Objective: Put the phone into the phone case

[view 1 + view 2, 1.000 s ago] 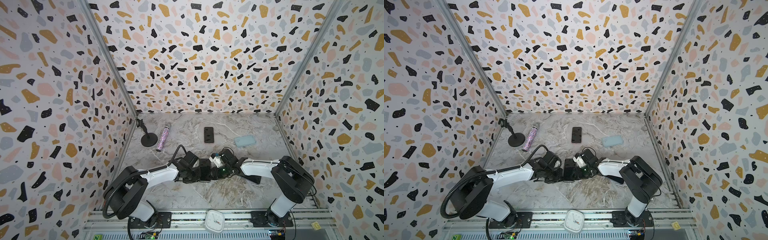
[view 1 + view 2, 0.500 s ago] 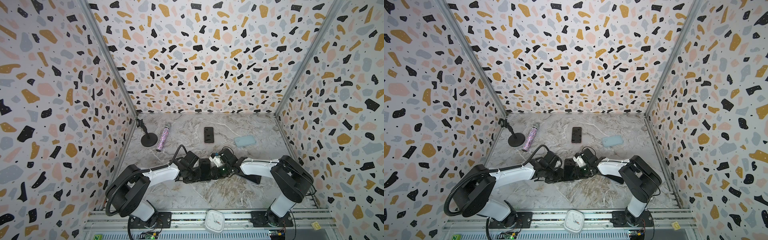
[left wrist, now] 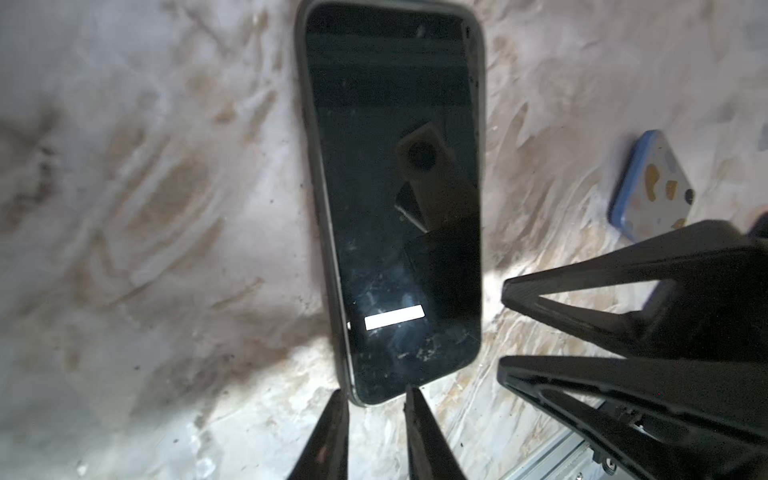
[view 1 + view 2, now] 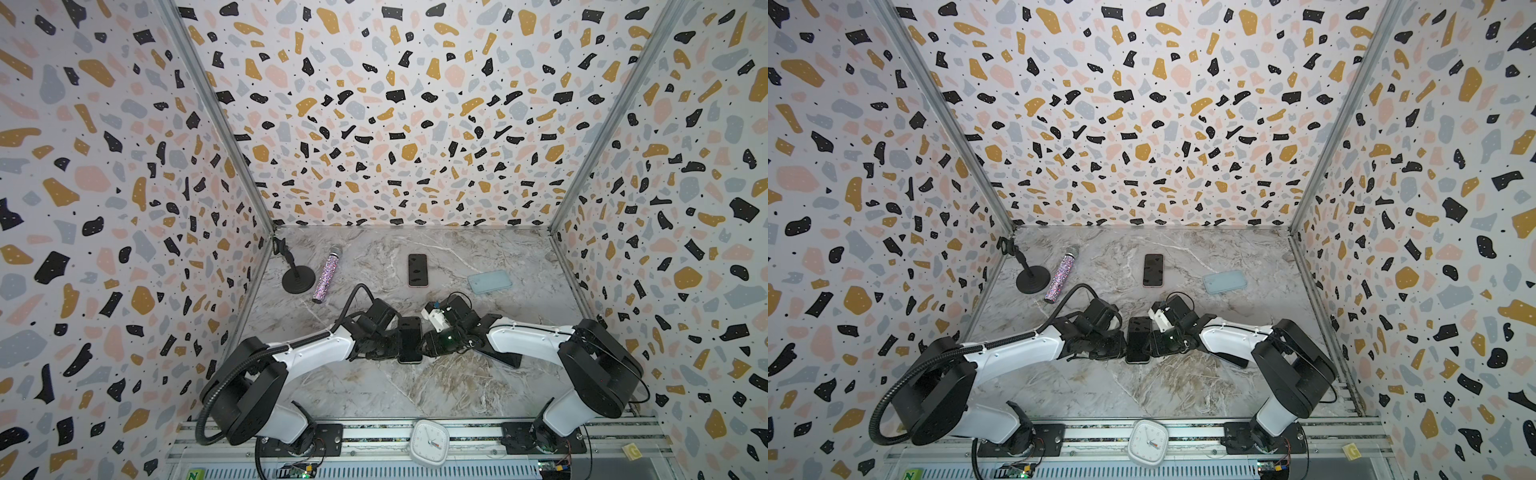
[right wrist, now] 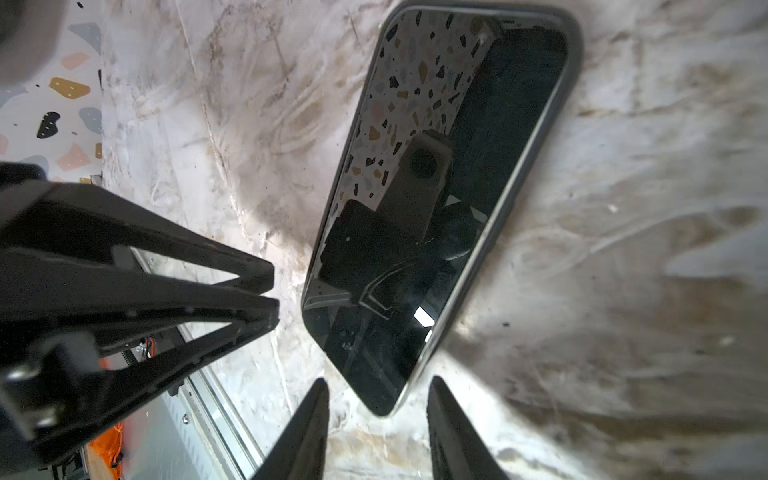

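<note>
Left claw [image 3: 374, 395] has just eased its fingers apart and stands slightly open around a corner of the phone [image 4: 409, 340], which lies flat, screen up, mid-bench [image 4: 415, 386] between both arms. Right claw [image 5: 377, 384] is open too, fingers either side of a phone corner, not pinching. Farther back, the pale blue phone case [image 4: 489, 281] lies well apart, near a second phone [image 4: 417, 270].

Left wrist view: a finger [image 3: 623, 268] of the right gripper [image 3: 503, 328] hides part of another phone [image 3: 648, 183] — that phone itself is blurred. The frame edge cuts off the left gripper [image 3: 375, 390] fingers. In both top views, fingertips merge with the dark phone [image 4: 409, 338] between them — contact unreadable there.
</note>
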`<action>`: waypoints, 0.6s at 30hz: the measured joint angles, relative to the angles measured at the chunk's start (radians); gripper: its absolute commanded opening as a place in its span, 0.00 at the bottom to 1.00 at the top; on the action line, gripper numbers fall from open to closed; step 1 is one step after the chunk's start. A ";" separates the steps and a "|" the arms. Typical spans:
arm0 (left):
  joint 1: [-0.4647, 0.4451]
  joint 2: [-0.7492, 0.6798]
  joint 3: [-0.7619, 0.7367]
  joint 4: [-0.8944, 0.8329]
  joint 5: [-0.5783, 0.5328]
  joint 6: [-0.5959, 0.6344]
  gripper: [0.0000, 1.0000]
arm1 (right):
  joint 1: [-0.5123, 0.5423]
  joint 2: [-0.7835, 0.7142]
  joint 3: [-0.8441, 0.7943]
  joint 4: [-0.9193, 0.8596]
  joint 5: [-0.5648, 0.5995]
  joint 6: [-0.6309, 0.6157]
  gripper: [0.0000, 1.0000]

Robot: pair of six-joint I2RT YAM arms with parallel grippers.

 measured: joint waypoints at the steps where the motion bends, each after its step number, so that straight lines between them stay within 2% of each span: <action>1: 0.003 -0.014 -0.006 0.023 0.000 -0.008 0.32 | 0.001 -0.005 -0.009 0.004 0.001 0.003 0.36; 5: 0.005 -0.035 -0.054 0.122 0.020 -0.036 0.35 | 0.007 -0.008 -0.042 0.010 0.005 0.018 0.33; 11: 0.019 -0.034 -0.118 0.153 0.042 -0.052 0.42 | 0.027 -0.008 -0.047 0.012 0.017 0.029 0.28; 18: 0.031 -0.018 -0.150 0.187 0.074 -0.057 0.43 | 0.047 -0.008 -0.047 0.012 0.023 0.039 0.23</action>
